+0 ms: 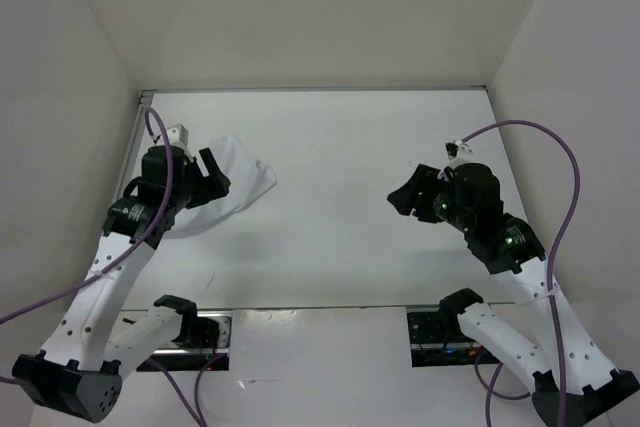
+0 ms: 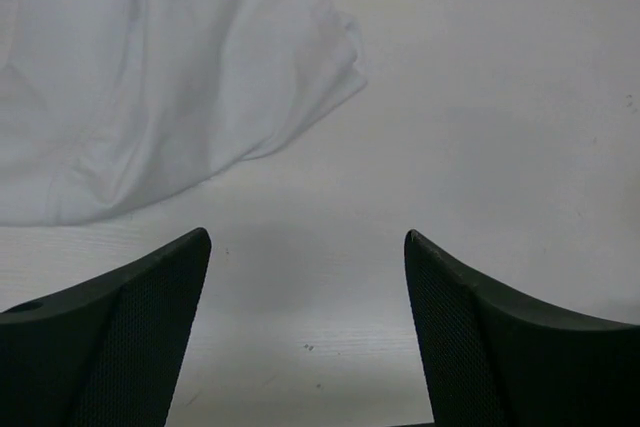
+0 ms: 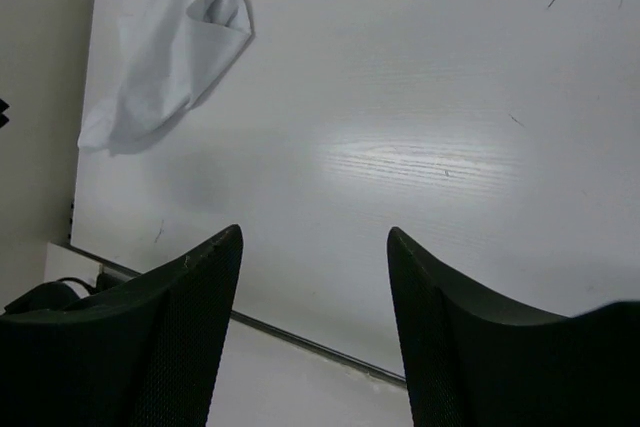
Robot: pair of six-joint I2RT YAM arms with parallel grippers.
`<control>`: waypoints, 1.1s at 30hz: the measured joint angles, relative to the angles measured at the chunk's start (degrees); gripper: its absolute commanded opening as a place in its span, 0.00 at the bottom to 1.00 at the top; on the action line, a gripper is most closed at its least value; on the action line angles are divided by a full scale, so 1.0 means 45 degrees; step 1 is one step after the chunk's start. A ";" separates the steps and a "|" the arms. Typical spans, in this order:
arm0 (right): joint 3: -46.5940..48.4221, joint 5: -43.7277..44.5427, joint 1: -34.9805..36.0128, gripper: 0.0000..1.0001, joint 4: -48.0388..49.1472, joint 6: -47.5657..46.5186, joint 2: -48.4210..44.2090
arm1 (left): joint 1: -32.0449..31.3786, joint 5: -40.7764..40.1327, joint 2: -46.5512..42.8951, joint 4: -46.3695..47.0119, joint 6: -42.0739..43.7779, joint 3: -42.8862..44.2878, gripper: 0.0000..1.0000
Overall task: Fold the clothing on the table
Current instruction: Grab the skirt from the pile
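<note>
The clothing (image 1: 243, 179) is a crumpled white fabric piece lying at the left side of the table (image 1: 340, 147), partly hidden under my left arm in the top view. It fills the upper left of the left wrist view (image 2: 170, 77) and shows small at the top left of the right wrist view (image 3: 165, 52). My left gripper (image 1: 212, 179) hovers at the cloth's near edge, open, with only bare table between its jaws (image 2: 307, 247). My right gripper (image 1: 405, 199) hangs open over the right half of the table, far from the cloth, nothing between its jaws (image 3: 314, 237).
White walls enclose the table on the left, back and right. The table's thin metal near edge (image 3: 300, 339) runs below the right gripper. Purple cables (image 1: 545, 137) loop from both arms. Black arm bases (image 1: 190, 322) sit at the near edge.
</note>
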 measured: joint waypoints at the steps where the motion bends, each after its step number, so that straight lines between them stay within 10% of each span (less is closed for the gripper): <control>1: 0.0000 -0.0019 0.0000 0.65 0.0000 -0.0010 0.0092 | 0.0000 -0.0204 0.0180 0.0034 -0.0029 0.0000 0.85; 8: -0.0039 -0.0112 0.0136 0.65 0.0000 -0.0049 0.0185 | 0.0699 -0.1933 0.4104 0.0068 -0.0039 0.1161 0.66; 25: -0.0039 -0.0107 0.0248 0.65 0.0000 -0.0049 -0.0126 | 0.3031 -0.1603 1.0389 0.0593 0.0019 0.2550 0.69; 29: -0.0039 -0.0112 0.0248 0.65 0.0000 -0.0049 -0.0146 | 0.3021 -0.0699 1.0972 0.0646 0.0189 0.2550 0.06; 33: -0.0039 -0.0107 0.0248 0.65 0.0000 -0.0053 -0.0267 | 0.2516 0.0267 1.0768 0.0724 0.0427 0.2535 0.00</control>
